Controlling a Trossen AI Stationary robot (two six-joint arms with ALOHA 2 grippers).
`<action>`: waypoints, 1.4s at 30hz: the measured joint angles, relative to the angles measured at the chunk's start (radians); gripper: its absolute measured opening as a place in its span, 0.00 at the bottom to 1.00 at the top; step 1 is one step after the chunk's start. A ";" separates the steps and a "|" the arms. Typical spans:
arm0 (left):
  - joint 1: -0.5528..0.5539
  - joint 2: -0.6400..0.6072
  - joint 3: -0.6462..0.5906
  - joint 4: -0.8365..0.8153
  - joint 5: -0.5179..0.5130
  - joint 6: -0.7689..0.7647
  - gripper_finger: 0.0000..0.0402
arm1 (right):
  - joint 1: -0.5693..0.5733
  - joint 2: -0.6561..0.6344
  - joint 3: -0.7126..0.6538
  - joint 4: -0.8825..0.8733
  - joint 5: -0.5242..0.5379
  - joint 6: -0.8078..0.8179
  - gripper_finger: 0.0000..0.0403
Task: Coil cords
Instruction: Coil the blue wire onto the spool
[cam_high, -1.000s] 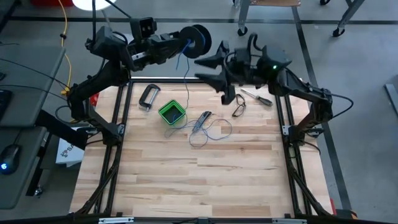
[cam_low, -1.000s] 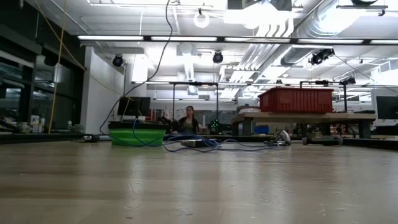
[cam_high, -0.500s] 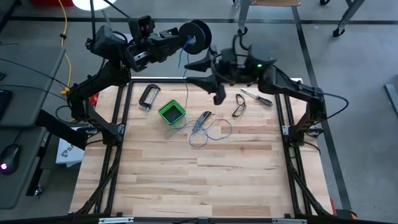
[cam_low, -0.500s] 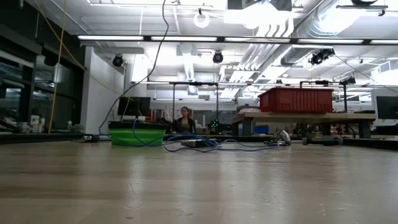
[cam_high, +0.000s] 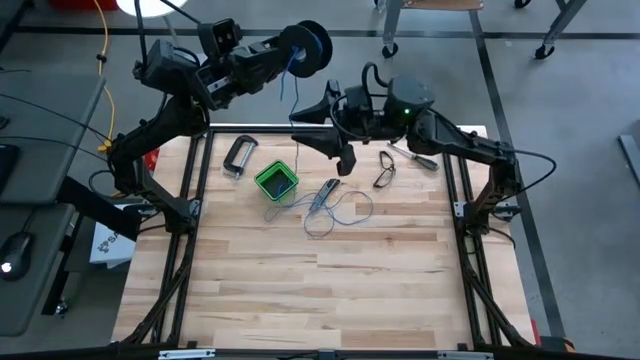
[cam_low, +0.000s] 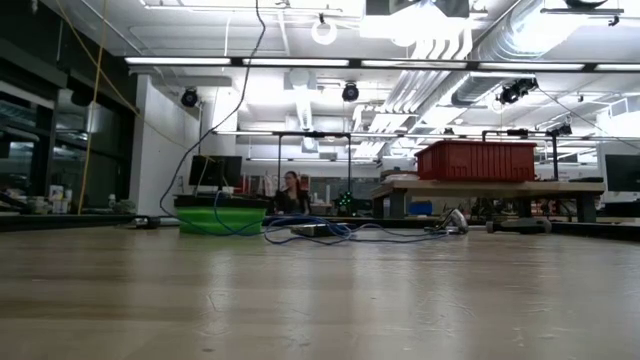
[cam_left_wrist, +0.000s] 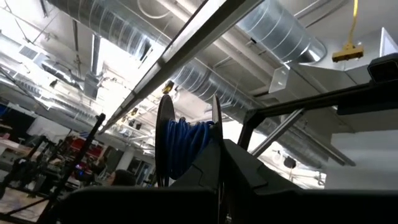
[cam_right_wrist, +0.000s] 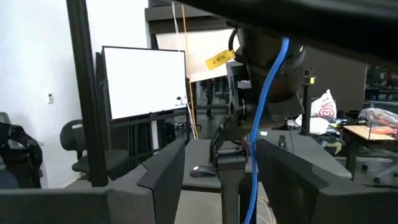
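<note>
The left gripper (cam_high: 288, 56) pinches the dark spool (cam_high: 312, 47) at the top middle, some blue wire (cam_high: 335, 208) wound on. The right gripper (cam_high: 325, 128), spread open, waits beside the hanging strand. Some wire lies loose mid-table, uncoiled.

In the low view, the distant seated person (cam_low: 291, 192) at centre was small but visible. The round dark spool (cam_left_wrist: 186, 144) of blue wire was partly hidden behind the left gripper's dark fingers (cam_left_wrist: 214, 162).
</note>
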 joint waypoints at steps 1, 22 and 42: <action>0.000 0.000 0.000 0.003 -0.001 -0.004 0.00 | 0.000 0.002 0.000 0.001 0.001 0.000 0.48; 0.000 0.000 0.000 0.004 0.001 0.003 0.00 | 0.000 0.019 0.000 0.000 0.059 0.000 0.37; 0.130 -0.154 0.000 -0.496 -0.011 0.089 0.00 | 0.086 -0.113 0.000 -0.271 0.035 -0.088 0.00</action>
